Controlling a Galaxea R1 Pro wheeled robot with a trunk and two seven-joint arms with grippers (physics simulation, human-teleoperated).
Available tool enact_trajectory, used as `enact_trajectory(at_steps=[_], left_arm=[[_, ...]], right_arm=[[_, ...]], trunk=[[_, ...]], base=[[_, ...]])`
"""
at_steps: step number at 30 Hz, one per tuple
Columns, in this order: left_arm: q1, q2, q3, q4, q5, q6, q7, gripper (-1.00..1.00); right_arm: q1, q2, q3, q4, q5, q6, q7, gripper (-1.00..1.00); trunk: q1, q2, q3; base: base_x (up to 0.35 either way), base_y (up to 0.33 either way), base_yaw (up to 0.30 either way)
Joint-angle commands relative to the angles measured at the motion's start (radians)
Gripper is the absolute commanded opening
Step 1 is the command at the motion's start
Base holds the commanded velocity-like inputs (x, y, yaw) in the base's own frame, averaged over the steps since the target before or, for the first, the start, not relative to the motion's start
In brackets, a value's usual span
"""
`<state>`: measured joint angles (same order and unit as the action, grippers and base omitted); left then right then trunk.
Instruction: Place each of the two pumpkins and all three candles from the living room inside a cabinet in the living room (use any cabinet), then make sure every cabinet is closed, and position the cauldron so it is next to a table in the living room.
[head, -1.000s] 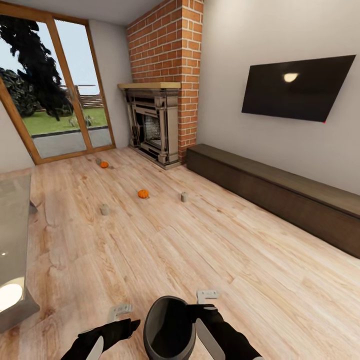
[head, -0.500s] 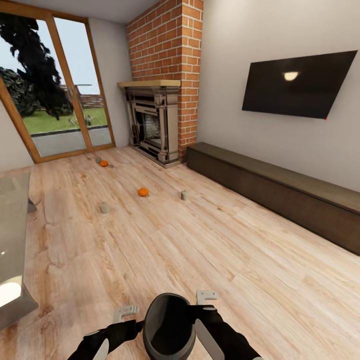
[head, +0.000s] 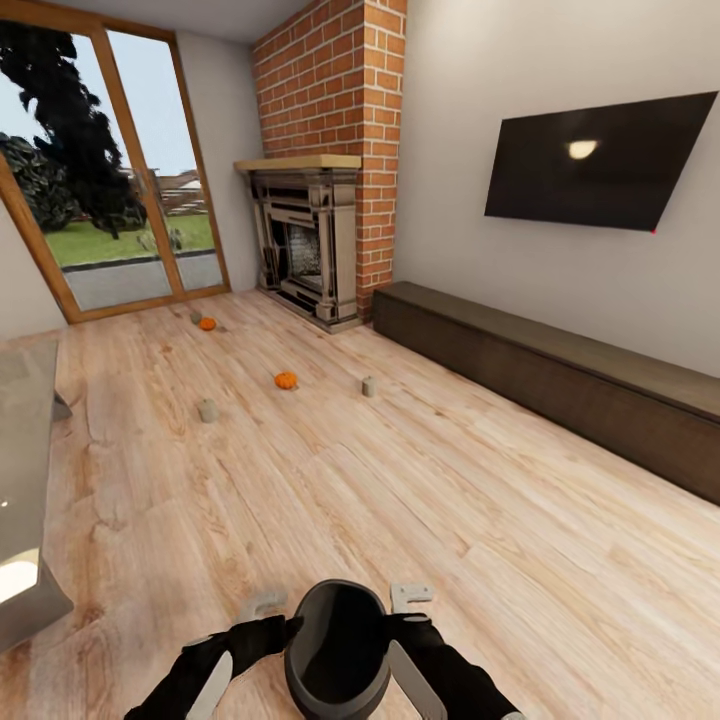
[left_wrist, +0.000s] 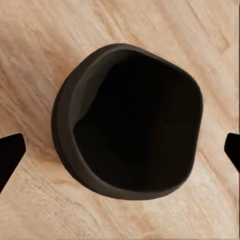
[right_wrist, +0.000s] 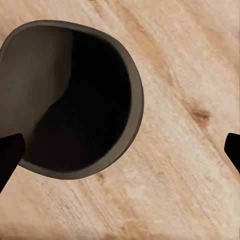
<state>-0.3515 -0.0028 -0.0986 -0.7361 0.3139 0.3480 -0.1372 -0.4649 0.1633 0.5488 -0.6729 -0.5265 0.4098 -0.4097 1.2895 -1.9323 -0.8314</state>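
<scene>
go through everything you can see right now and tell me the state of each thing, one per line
cabinet: every front shut.
near pumpkin: on the floor, upright.
far pumpkin: on the floor near the window.
candles: standing on the floor, unlit.
cauldron: upright on the floor, empty, between the arms.
left gripper: open, over the cauldron.
right gripper: open, beside the cauldron's rim.
TV: off.

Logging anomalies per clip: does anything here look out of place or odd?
Yes: two pumpkins and three candles sit scattered on the floor, upright and undamaged.
</scene>
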Motion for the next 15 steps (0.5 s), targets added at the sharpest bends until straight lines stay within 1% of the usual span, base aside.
enact_trajectory(at_steps=[1,2,5,8,10,15], left_arm=[[-0.017,-0.005,-0.001,-0.001,0.005,0.022,0.000,1.00],[-0.034,-0.008,-0.002,-0.001,0.004,0.053,0.001,1.00],[-0.046,-0.008,-0.003,0.000,0.005,0.082,0.003,1.00],[-0.050,-0.005,-0.001,0.002,0.007,0.088,0.004,1.00],[-0.051,0.003,0.003,0.015,0.007,0.086,0.005,1.00],[-0.053,0.013,0.005,0.020,0.007,0.085,0.005,1.00]], right_arm=[[-0.001,0.000,0.005,-0.005,-0.009,0.006,-0.011,1.00],[-0.001,0.000,0.005,-0.008,-0.009,0.021,-0.021,1.00],[-0.002,0.001,0.002,-0.011,-0.012,0.038,-0.030,1.00],[-0.004,0.001,-0.001,-0.012,-0.016,0.043,-0.029,1.00],[-0.008,0.001,-0.002,-0.010,-0.016,0.040,-0.028,1.00],[-0.009,0.001,-0.003,-0.010,-0.015,0.034,-0.026,1.00]], trunk=[[0.004,-0.008,-0.004],[0.008,-0.015,-0.007],[0.019,-0.036,-0.017],[0.031,-0.057,-0.026],[0.038,-0.071,-0.032],[0.057,-0.106,-0.048]], base=[[0.000,0.000,0.000],[0.000,0.000,0.000],[0.000,0.000,0.000],[0.000,0.000,0.000],[0.000,0.000,0.000],[0.000,0.000,0.000]])
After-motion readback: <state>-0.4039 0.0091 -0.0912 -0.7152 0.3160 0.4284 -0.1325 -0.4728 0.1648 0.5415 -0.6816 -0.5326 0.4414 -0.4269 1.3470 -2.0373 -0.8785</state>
